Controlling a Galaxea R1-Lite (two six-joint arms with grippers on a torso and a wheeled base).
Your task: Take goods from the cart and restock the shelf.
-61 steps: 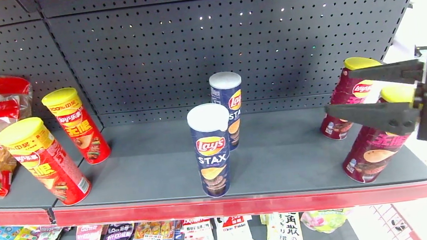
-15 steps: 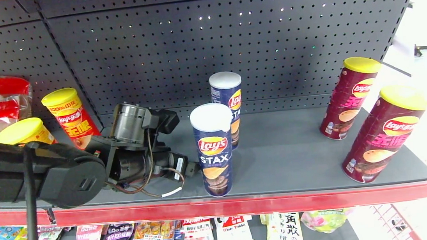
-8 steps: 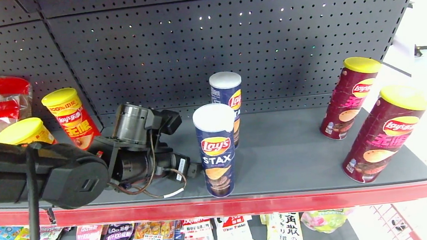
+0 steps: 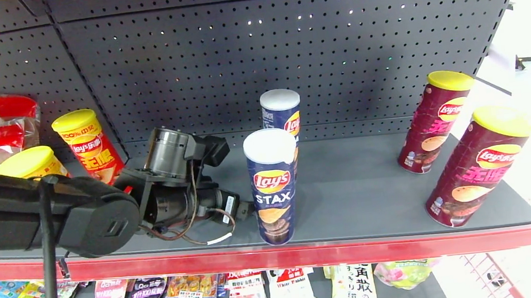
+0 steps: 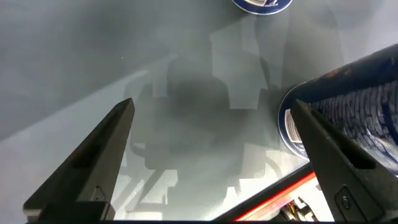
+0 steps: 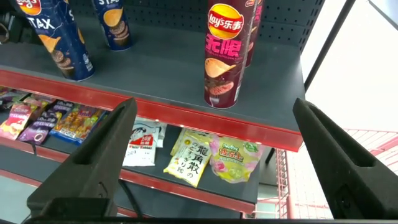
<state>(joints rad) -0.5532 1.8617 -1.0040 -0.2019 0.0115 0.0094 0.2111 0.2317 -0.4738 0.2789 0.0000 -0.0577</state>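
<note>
On the shelf point(image 4: 357, 193) the front blue can point(image 4: 272, 187) stands placed. Just beside that can the left gripper point(image 5: 211, 106) gapes wide and empty, the right gripper point(image 6: 214, 102) likewise. More cart goods likely remain.

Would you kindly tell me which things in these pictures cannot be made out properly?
Head view: left gripper fingers, hidden behind its own wrist and the front blue can.
Left wrist view: whether a finger touches that can; they overlap.
Head view: front red can body, behind the left arm.
Left wrist view: rear blue can, cut off by the edge.
</note>
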